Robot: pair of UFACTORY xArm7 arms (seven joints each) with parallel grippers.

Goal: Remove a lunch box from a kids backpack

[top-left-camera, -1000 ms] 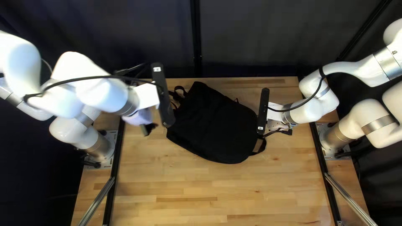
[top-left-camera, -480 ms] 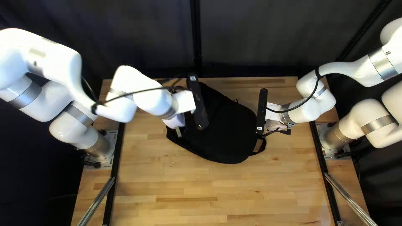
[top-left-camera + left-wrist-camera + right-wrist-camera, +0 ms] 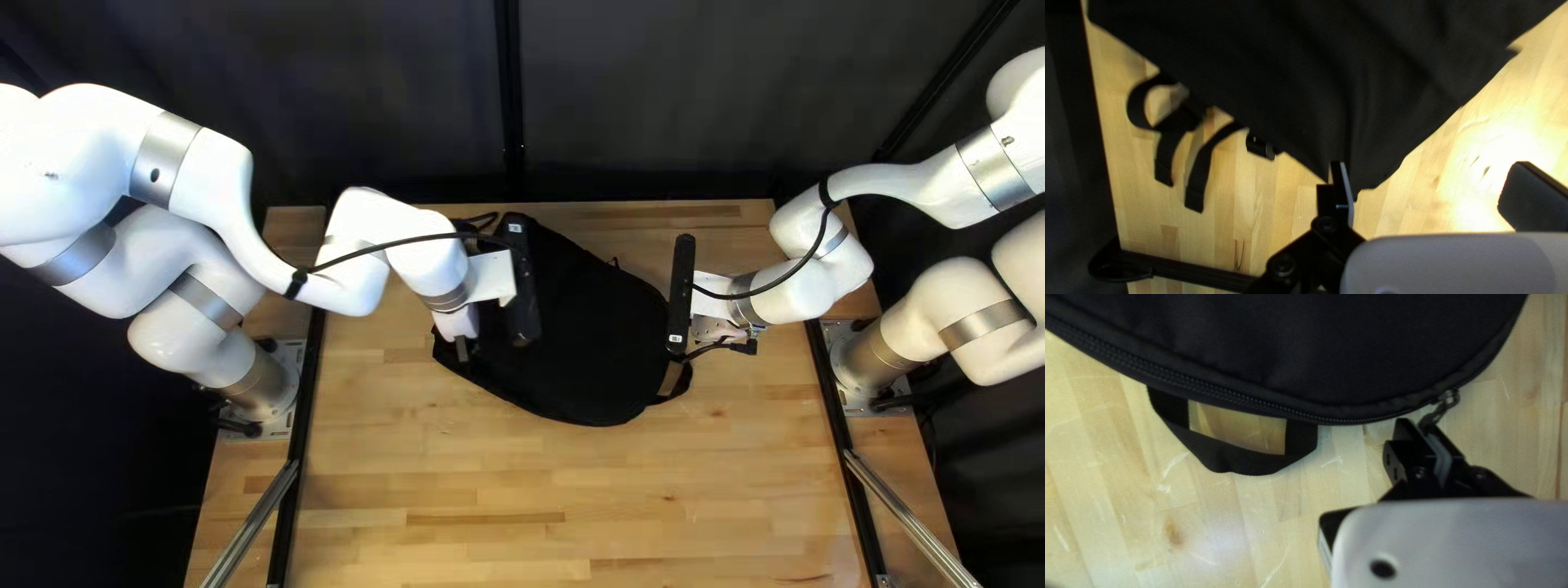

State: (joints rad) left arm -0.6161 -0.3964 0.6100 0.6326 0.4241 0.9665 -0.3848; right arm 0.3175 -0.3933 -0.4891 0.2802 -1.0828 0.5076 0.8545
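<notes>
Top left view: my left arm (image 3: 223,191) arches in over the table (image 3: 468,479), its left gripper (image 3: 462,348) angled down at the left corner of the black backpack (image 3: 593,327), which lies flat. Right arm (image 3: 822,261) curves in low; right gripper (image 3: 721,328) sits by the bag's other end. Left wrist view: fingers spread wide at the edge of the backpack, soft folds in its cloth; webbing straps (image 3: 1201,174) beside. Right wrist view: fingers closed on the metal zipper pull (image 3: 1433,418), near coarse zipper teeth (image 3: 1208,387) and a ribbed handle loop (image 3: 1233,460). Lunch box: can't tell where.
</notes>
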